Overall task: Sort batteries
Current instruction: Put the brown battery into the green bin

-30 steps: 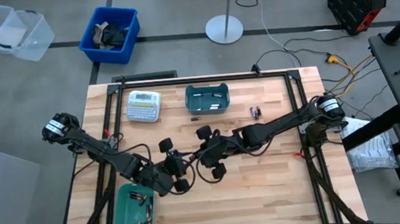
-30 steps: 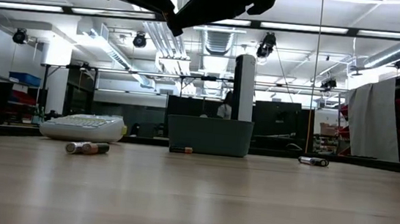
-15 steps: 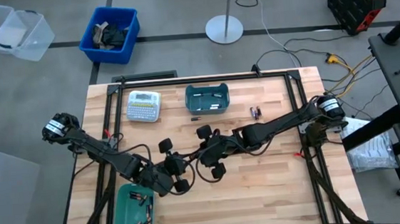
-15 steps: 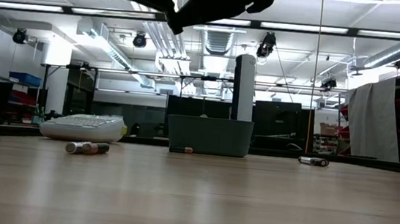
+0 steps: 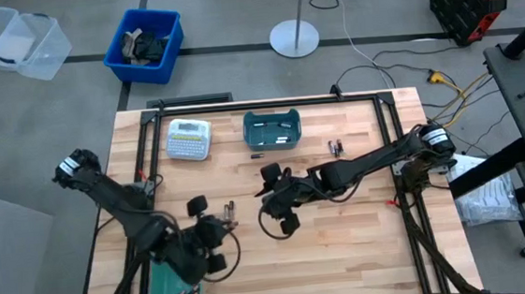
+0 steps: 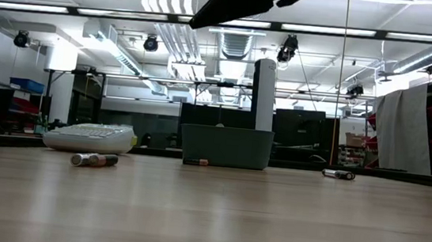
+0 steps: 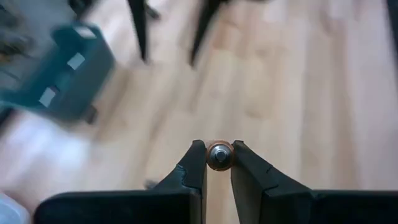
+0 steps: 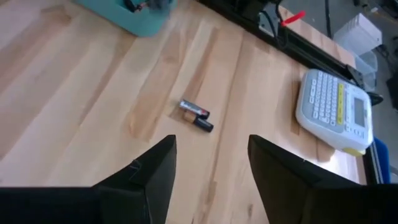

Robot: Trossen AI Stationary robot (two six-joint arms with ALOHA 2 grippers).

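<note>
While blurred, left hand (image 7: 219,163) pinches a battery (image 7: 219,155) end-on.

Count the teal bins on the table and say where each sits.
2. One teal bin sits at the table's far edge, beside the white label-maker. The other teal bin is at the near left corner, partly hidden from above.

A robotics lab or workshop — exposed ceiling ducts (image 6: 232,39), strip lights, concrete floor (image 5: 46,136).

teal bins (image 5: 272,130), white label-maker (image 5: 189,140), pale wood table (image 5: 363,233)
</note>
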